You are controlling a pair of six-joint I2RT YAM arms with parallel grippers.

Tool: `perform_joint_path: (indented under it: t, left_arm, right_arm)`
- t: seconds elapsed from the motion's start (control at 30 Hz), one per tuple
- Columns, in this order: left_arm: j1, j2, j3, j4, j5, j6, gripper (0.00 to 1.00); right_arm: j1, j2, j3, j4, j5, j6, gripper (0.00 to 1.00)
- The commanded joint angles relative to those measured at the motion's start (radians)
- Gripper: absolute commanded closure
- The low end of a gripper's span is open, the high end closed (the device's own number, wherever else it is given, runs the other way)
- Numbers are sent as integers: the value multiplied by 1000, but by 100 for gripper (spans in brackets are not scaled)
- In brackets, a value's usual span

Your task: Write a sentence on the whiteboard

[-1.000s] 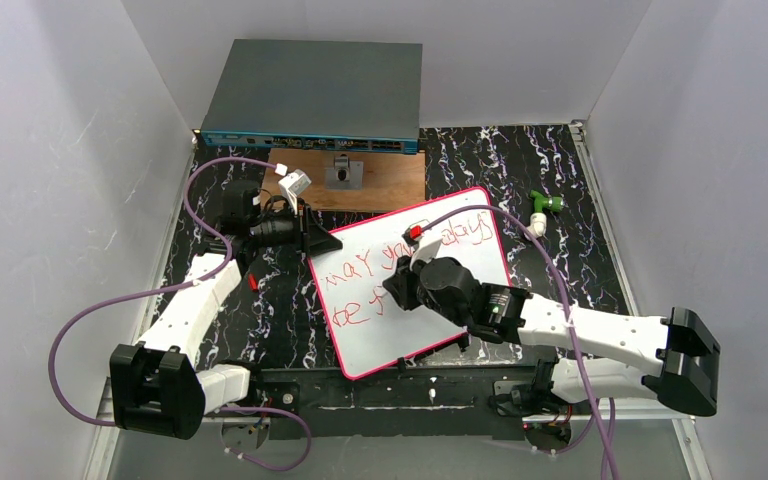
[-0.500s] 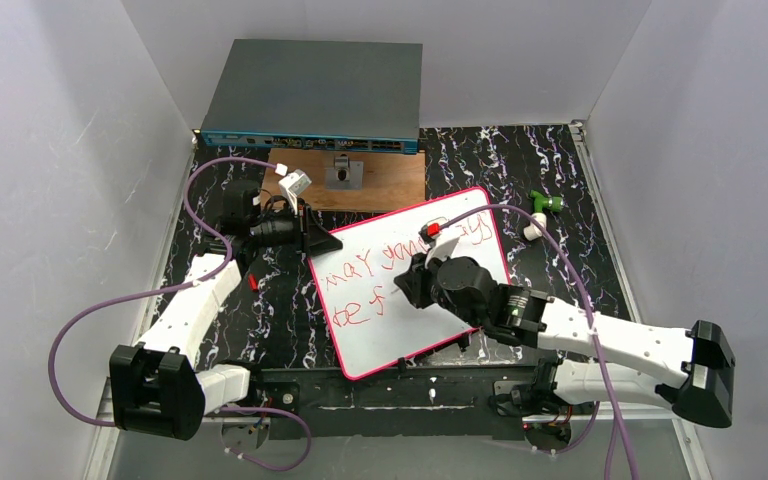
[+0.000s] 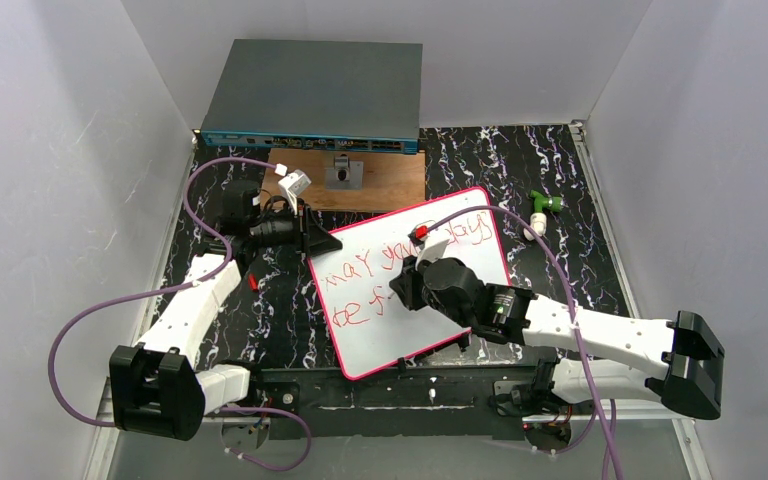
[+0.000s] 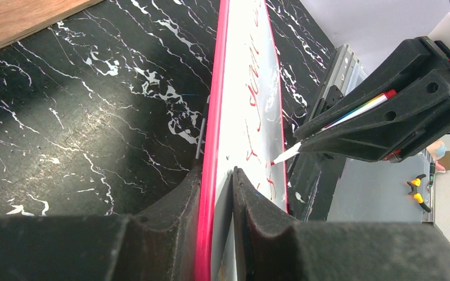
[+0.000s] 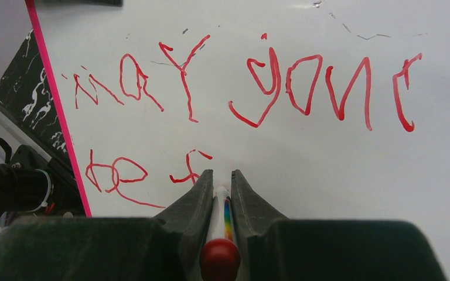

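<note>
Right claw (image 5: 218, 175), clamped on the rainbow-striped white marker (image 5: 221, 216), just swung back left onto line two of the red scrawled sentence (image 3: 360, 268), lower left of the pink-rimmed whiteboard (image 3: 372, 345) mid-frame. Left claw (image 4: 217, 173) pinches its rim. Sentence looks unfinished.

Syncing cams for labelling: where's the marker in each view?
Top external: marker over the board's middle, red cap towards the far side.
Left wrist: marker right of centre, white tip by the board face.
Right wrist: marker bottom centre, red cap nearest the lens.
Shared landmark: pink-red rim of the whiteboard.
</note>
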Motion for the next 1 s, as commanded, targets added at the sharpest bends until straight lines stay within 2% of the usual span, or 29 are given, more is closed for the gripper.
perform_joint_path:
  t: [0.0,0.5,0.97]
  left_arm:
    - [-4,-21,-4,-3,-135,111,100]
    - [-4,-28,-6,-6,-139,113,100]
    - [-4,-27,-5,-11,-145,118,100]
  right_arm:
    - [-6,5,2,40,25,19,99]
    - [-6,-19,-103,34,7,85,99]
    - [-6,-63,-98,-1,-34,58,99]
